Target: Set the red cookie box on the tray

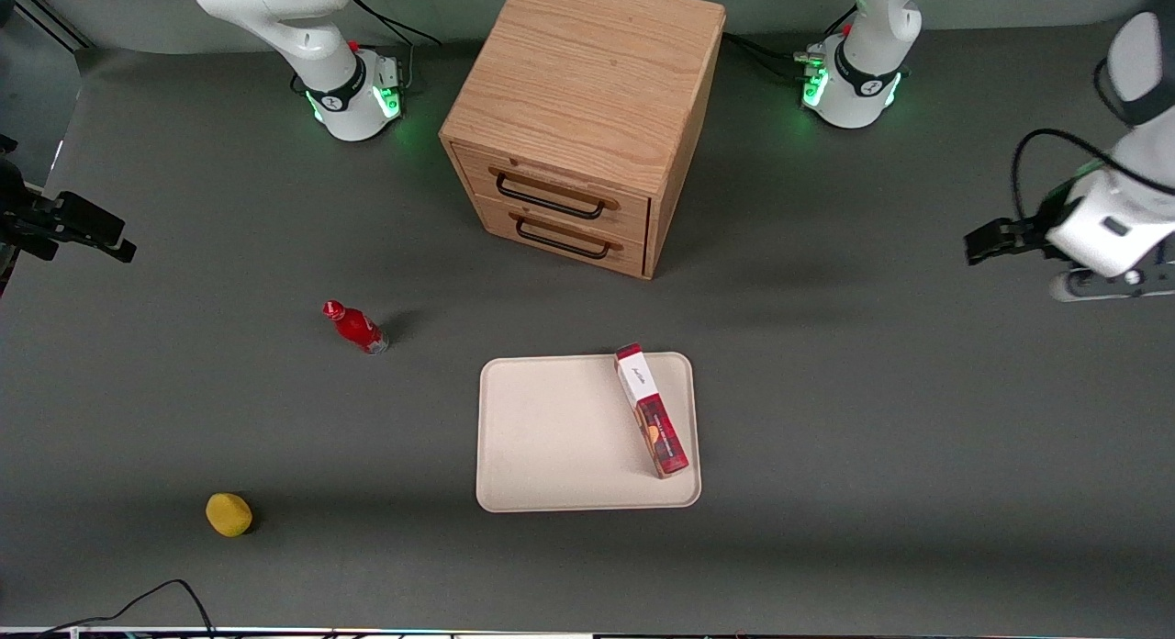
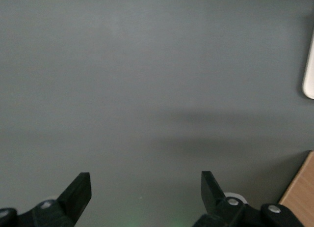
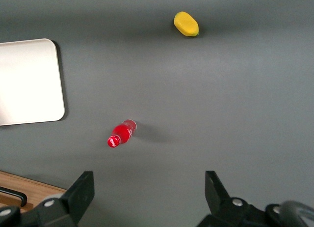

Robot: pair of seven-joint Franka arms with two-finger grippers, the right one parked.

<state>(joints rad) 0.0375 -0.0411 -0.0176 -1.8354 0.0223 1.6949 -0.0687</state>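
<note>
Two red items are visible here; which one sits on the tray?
The slim red tartan cookie box lies on the cream-beige tray. The small red bottle stands on the bare grey table instead. The open gripper hovers toward the working arm's end.

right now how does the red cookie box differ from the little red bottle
The red cookie box is a slim rectangular tartan carton lying on the tray; the red bottle is small and rounded, on the bare table nearer the parked arm's end. The box is longer than the bottle. Both are red and untouched: the claw hangs open toward the working arm's end.
</note>
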